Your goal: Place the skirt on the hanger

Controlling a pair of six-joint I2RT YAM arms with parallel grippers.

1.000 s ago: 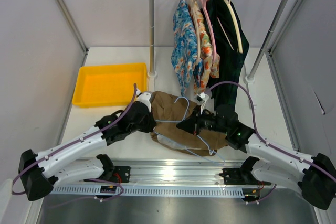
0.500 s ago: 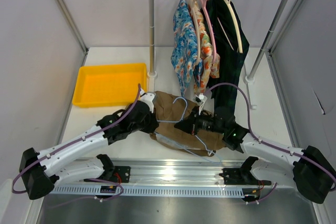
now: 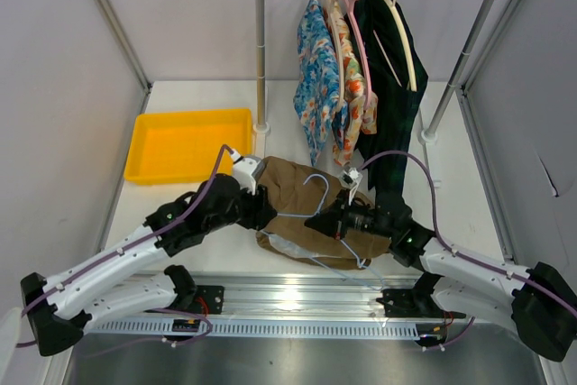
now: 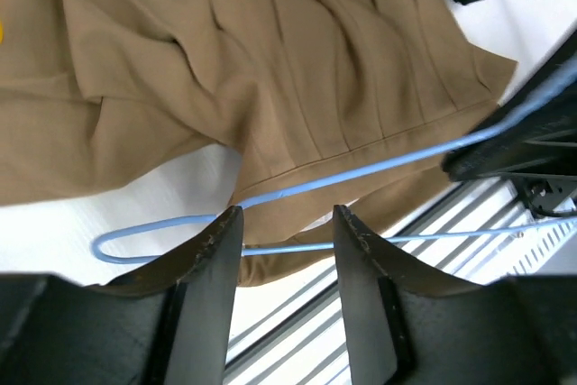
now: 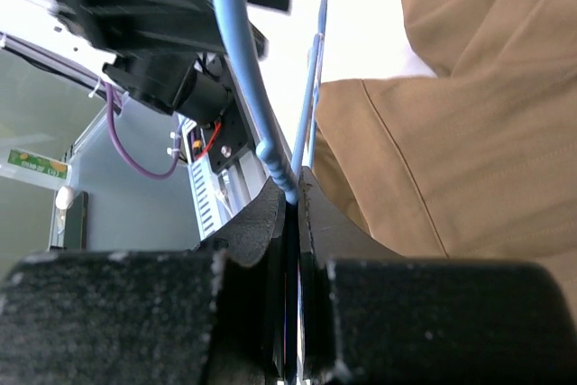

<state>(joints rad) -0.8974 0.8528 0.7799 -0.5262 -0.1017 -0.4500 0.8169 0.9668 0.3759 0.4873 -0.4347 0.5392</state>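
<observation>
Your right gripper is clamped shut on the hanger, pinching the thin wire between its fingertips. That grip looks like the anchor: it keeps the frame from sliding or twisting while the other arm works.

Your left gripper stands open. Its fingers hover over the hanger's lower wire near the left corner without touching it, so nothing is held on that side.

The skirt lies crumpled on the tabletop between the two arms, close to the near edge, with a strip of whitish lining showing along its near side. The hanger is held above the fabric, not inside it. In the left wrist view its rounded left corner sticks out past the skirt's edge over bare tabletop, and its upper wire crosses the pleats along the hem.

The skirt is not yet on the hanger, since no wire passes through the cloth. With the hanger pinned by the right gripper, the open left gripper is probably best used on the fabric, taking an edge beside that exposed corner and drawing it over the wire. Watch that the open fingers do not close on wire and cloth together, which would likely drag the hanger out of line.
</observation>
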